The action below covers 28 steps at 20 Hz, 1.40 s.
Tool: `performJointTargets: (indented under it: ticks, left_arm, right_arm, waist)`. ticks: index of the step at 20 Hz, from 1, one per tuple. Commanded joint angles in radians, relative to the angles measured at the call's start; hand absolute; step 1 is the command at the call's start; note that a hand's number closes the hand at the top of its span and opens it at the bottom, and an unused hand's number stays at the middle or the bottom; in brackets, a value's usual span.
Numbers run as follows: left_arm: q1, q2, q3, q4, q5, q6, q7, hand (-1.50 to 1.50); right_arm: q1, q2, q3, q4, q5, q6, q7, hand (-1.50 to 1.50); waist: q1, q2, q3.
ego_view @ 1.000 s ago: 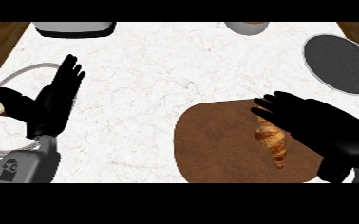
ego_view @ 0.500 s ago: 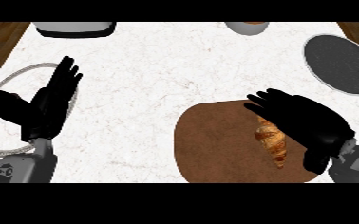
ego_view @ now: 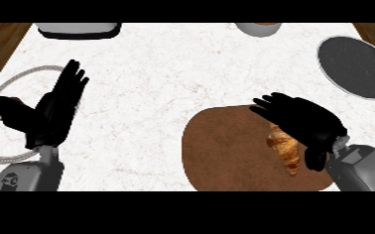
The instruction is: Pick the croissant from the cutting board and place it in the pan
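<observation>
Black right hand (ego_view: pixel 304 121) splayed over half-hidden croissant (ego_view: pixel 285 151), grasp unclear, pan (ego_view: pixel 350 64) cut off.

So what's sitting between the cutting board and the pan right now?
Nothing: in the head view only bare white counter separates the cutting board from the pan.

golden-brown croissant (ego_view: pixel 284 148), dark brown cutting board (ego_view: pixel 223 151), dark grey pan (ego_view: pixel 350 64).

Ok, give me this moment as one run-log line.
phase: reaching | right robot hand: open, over croissant on cutting board | left robot hand: open, resting at left | pan: no croissant inside
</observation>
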Motion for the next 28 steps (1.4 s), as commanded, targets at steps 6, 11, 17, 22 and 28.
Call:
performJointTargets:
  ticks: [6, 11, 17, 22, 28]
  left_arm:
    - [-0.035, -0.038, 0.015, 0.023, -0.059, 0.004, 0.009, 0.0]
    - [0.002, -0.035, 0.046, -0.005, -0.03, -0.038, 0.03, 0.0]
    - [0.034, -0.04, 0.05, -0.046, -0.049, -0.051, 0.025, 0.0]
    - [-0.073, -0.043, 0.07, 0.012, -0.045, -0.035, 0.067, 0.0]
    - [-0.033, -0.049, 0.083, 0.054, -0.051, -0.057, -0.01, 0.0]
  right_arm:
    - [0.054, 0.092, 0.012, 0.108, 0.1, -0.085, -0.061, -1.5]
    - [-0.023, 0.121, 0.009, 0.215, 0.128, -0.059, -0.125, 1.5]
    - [-0.02, 0.17, 0.009, 0.22, 0.163, -0.136, -0.177, 1.5]
    - [0.007, 0.159, -0.03, 0.263, 0.145, -0.208, -0.259, 1.5]
    - [0.069, 0.215, -0.172, 0.2, 0.092, -0.147, -0.115, 1.5]
  waist:
    - [-0.004, 0.0, 0.0]
    - [0.001, 0.0, 0.0]
    - [0.001, 0.0, 0.0]
    - [-0.003, 0.0, 0.0]
    - [-0.015, 0.0, -0.001]
